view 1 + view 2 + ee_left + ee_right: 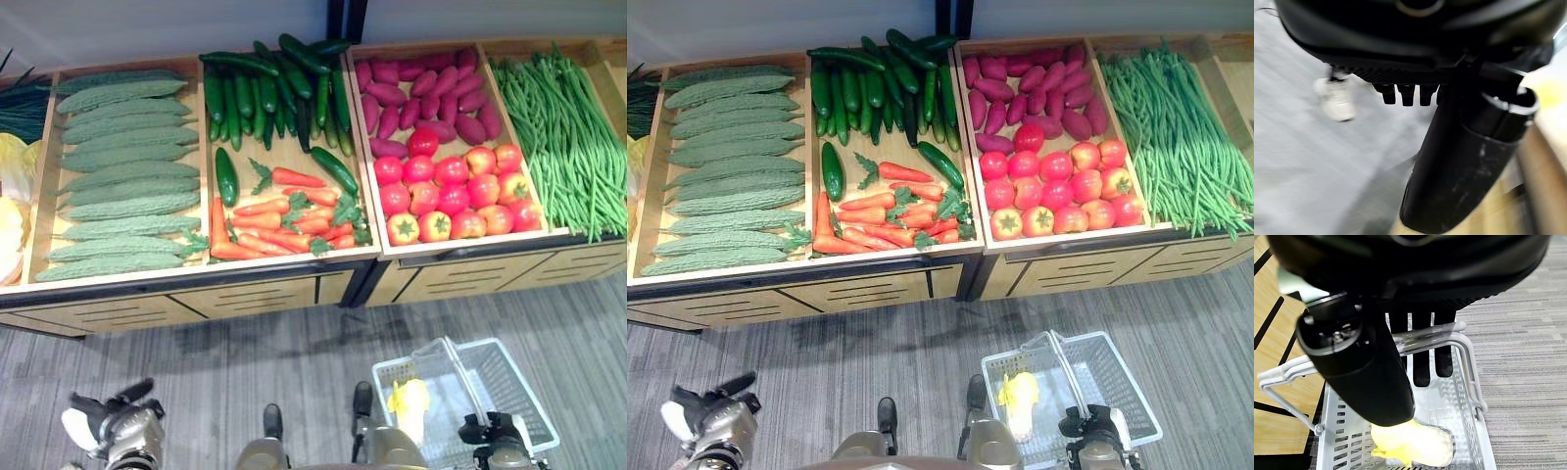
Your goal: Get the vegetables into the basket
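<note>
Cabbage (409, 406) lengthwise in basket (524, 392)

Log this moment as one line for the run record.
right hand: shut on basket handle | basket: holds yellow cabbage | left hand: low, moving | carrots: on stand

I'm looking at a shop's produce section: a wooden display counter (294, 286) with bins of bitter gourds (122, 171), cucumbers (265, 93), carrots (279, 220), tomatoes (451, 191), and a shopping basket (509, 392) on the floor.
</note>
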Motion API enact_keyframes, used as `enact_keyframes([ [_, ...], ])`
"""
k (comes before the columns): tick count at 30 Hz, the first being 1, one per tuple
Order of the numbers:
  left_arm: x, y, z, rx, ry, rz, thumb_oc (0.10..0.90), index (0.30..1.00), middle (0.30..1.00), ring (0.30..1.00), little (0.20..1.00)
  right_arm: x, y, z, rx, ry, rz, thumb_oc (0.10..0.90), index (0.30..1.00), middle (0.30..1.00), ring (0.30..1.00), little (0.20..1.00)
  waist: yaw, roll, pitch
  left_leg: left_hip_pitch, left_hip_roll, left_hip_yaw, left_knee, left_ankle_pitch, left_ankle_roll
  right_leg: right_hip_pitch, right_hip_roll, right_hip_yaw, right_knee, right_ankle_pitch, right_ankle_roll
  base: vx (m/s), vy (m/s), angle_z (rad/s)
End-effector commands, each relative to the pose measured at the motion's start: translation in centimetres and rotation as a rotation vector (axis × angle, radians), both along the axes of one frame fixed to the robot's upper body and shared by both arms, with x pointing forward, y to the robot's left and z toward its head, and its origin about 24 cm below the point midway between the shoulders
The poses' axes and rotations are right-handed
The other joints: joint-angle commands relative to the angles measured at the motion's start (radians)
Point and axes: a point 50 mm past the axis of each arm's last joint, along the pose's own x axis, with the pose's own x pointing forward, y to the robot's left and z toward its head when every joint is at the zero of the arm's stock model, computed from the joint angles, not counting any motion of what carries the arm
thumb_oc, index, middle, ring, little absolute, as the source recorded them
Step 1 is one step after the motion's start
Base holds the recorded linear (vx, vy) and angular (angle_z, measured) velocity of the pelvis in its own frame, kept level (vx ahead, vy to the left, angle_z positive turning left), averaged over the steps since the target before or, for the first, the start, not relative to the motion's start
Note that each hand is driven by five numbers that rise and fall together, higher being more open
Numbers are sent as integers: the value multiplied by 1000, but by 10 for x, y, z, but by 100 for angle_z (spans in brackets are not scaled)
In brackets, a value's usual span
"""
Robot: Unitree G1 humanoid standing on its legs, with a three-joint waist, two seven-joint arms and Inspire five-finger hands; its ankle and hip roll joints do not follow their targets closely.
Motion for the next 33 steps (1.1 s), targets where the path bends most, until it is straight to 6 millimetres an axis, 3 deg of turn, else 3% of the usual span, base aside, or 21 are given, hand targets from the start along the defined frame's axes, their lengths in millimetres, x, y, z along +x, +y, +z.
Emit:
enact_keyframes([
  [1, -13, 56, 57, 333, -40, 211, 900, 1000, 1000, 1000, 1000, 1, -18, 11, -105, -62, -16, 400, 300, 300, 300, 300, 5, -41, -57, -17, 40, -50, 1, -16, -36, 4, -109, 44, 57, -66, 146, 22, 41, -6],
  [4, -8, 78, 107, 539, -121, 246, 900, 1000, 1000, 1000, 1000, -6, -16, 8, -96, -46, -5, 400, 300, 300, 300, 300, 2, -40, -71, -8, 38, -48, 1, -21, -40, 15, -113, 46, 46, -63, 150, 14, 23, -9],
  [5, -8, 77, 107, 540, -120, 247, 900, 1000, 1000, 1000, 1000, -6, -16, 8, -96, -46, -5, 400, 300, 300, 300, 300, 2, -40, -71, -8, 38, -48, 1, -21, -40, 16, -113, 46, 45, -63, 150, 0, 0, 0],
  [8, -3, 83, 139, 669, -168, 236, 900, 1000, 1000, 1000, 1000, -13, -17, 7, -90, -26, -10, 400, 300, 300, 300, 300, -1, -38, -81, -5, 39, -48, 1, -23, -42, 22, -113, 44, 39, -63, 152, 0, 0, 0],
  [9, 13, 73, 169, 801, -233, 162, 900, 1000, 1000, 1000, 1000, -15, -16, 6, -89, -22, -9, 400, 300, 300, 300, 300, -1, -38, -83, -5, 39, -52, 1, -23, -42, 24, -112, 43, 37, -62, 152, 0, 0, 0],
  [10, 22, 63, 183, 894, -227, 85, 900, 1000, 1000, 1000, 1000, -16, -17, 6, -87, -20, -16, 400, 300, 300, 300, 300, 2, -38, -83, -7, 39, -56, 1, -22, -43, 26, -112, 39, 34, -63, 152, -15, -24, 4],
  [13, 29, 60, 185, 930, -182, -9, 900, 1000, 1000, 1000, 1000, -15, -22, 9, -98, -17, -7, 400, 300, 300, 300, 300, -3, -34, -84, -9, 41, -59, 1, -20, -44, 29, -110, 37, 31, -62, 151, -9, -9, 3],
  [15, 62, 42, 224, 1101, -179, -378, 900, 1000, 1000, 1000, 1000, 3, -28, 17, -111, -65, 47, 400, 300, 300, 300, 300, -14, -22, -83, -7, 44, -55, 1, -16, -46, 33, -109, 43, 27, -56, 151, -15, 5, -1],
  [17, 81, 25, 239, 1153, -184, -597, 900, 1000, 1000, 1000, 1000, 8, -30, 19, -110, -77, 69, 400, 300, 300, 300, 300, -25, -16, -86, -4, 45, -51, 1, -16, -48, 33, -108, 47, 22, -52, 152, 0, 0, 0],
  [22, 102, 6, 249, 1229, -99, -847, 900, 1000, 1000, 1000, 1000, 14, -29, 22, -98, -100, 105, 400, 300, 300, 300, 300, -45, -10, -88, -1, 48, -38, 1, -17, -51, 29, -108, 58, 20, -45, 154, -4, 7, -4],
  [28, 127, -34, 253, 1229, -73, -1212, 900, 1000, 1000, 1000, 1000, 12, -30, 22, -84, -88, 131, 400, 300, 300, 300, 300, -76, -3, -90, 9, 51, -14, 1, -21, -53, 23, -105, 80, 13, -39, 157, 9, 9, -9],
  [33, 141, -57, 254, 1183, -112, -1350, 900, 1000, 1000, 1000, 1000, 12, -32, 23, -85, -83, 134, 400, 300, 300, 300, 300, -90, -2, -87, 11, 52, -6, 1, -22, -52, 15, -103, 93, 13, -35, 158, 6, 6, -14],
])
